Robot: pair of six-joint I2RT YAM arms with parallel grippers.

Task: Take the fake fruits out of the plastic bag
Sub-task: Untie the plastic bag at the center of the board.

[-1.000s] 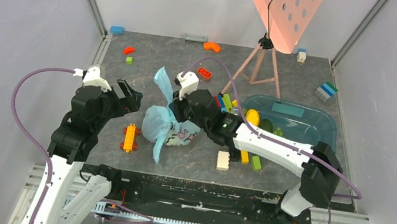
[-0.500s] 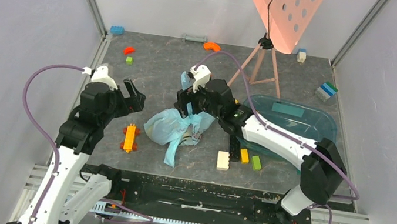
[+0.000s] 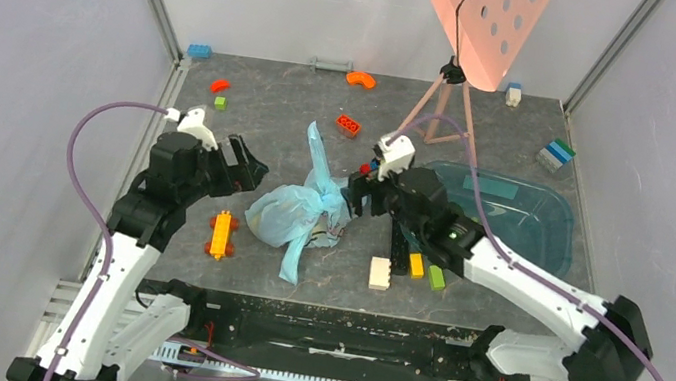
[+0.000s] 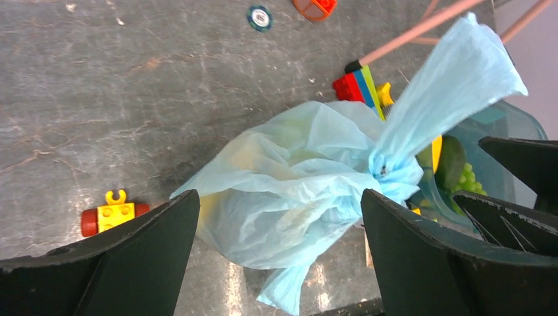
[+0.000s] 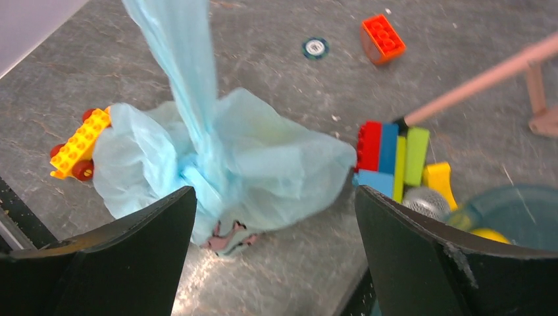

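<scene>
Left end effector (image 3: 245, 165) and right end effector (image 3: 351, 196) are hanging spread and empty either side of the bag (image 3: 285, 215), which is lying cinched on the surface (image 3: 268, 124), so gripping below its knot is looking wisest.

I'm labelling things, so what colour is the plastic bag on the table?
Light blue, thin and slightly see-through; the plastic bag shows best in the left wrist view.

You have the plastic bag (image 3: 289, 219) lying mid-way on the grey marbled table (image 3: 262, 129), a yellow wheeled brick (image 3: 221, 234) just left of it, a cream brick (image 3: 380, 274) near-right, an orange brick (image 3: 348, 125) behind, and a teal tub (image 3: 560, 234) farther right.
</scene>
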